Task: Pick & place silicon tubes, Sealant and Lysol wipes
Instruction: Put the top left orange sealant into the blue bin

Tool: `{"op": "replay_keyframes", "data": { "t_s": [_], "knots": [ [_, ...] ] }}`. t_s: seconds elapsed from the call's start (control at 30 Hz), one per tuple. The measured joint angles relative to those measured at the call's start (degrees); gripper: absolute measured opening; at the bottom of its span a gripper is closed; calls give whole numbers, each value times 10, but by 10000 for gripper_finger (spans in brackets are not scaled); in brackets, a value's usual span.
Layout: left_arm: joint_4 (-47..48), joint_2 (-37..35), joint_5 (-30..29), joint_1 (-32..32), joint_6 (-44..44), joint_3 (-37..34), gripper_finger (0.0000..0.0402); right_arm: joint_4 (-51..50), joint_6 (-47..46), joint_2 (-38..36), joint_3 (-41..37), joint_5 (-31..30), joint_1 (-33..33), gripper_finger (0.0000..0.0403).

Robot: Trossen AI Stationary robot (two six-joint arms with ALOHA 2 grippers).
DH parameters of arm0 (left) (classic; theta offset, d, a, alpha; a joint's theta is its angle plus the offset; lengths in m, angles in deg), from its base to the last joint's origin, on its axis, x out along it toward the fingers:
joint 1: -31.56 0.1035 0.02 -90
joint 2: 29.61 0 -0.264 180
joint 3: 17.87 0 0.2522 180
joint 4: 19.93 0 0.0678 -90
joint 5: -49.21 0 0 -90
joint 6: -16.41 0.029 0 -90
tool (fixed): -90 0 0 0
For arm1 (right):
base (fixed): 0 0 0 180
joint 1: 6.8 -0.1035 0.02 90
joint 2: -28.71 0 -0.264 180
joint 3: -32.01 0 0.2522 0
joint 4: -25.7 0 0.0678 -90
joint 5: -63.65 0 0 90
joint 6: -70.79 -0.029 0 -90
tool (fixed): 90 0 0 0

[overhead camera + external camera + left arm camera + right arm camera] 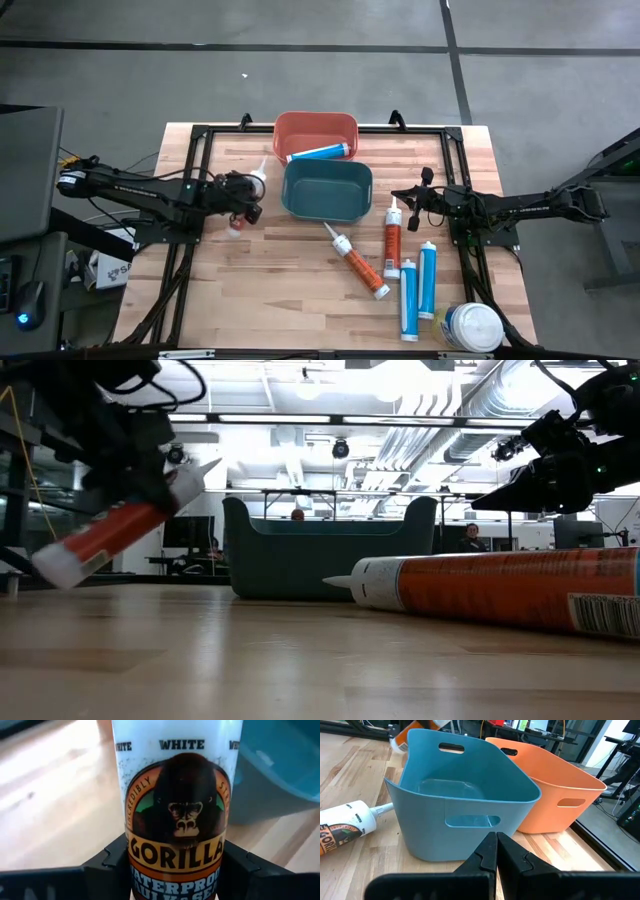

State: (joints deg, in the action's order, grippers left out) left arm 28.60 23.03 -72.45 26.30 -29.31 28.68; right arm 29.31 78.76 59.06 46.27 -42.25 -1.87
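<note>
The desk [300, 300] carried plenty: teal bin [327, 189] sat empty, orange bin [316, 135] held one blue tube [320, 152] — early days, by my read! Lysol wipes [472, 326] waited at the near right corner, four tubes beside. Left end effector [243, 200] had a sealant tube [247, 203] clamped and lifted, just left of teal. Right end effector [412, 195] hovered, fingers fully closed, empty.

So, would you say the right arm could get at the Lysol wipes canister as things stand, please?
Probably yes: the right pincer is shut and empty, and the Lysol wipes canister lies on that arm's own side near the table's front edge, with only blue tubes beside it.
</note>
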Motion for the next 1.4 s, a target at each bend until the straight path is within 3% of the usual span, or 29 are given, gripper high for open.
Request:
{"op": "replay_keyframes", "data": {
  "t_s": [0.2,0.47,0.77,1.07,1.4],
  "knots": [
    [18,0,-27,0,89,55,186,0,0,0,0,0,0,0],
    [108,8,-117,0,174,163,183,0,0,0,0,0,0,0],
    [73,67,-169,0,320,232,182,0,0,0,0,0,0,0],
    [-38,131,-160,13,453,268,182,-1,0,0,0,0,0,0],
    [-183,208,-53,60,571,277,182,0,0,0,0,0,0,0]
  ]
}}
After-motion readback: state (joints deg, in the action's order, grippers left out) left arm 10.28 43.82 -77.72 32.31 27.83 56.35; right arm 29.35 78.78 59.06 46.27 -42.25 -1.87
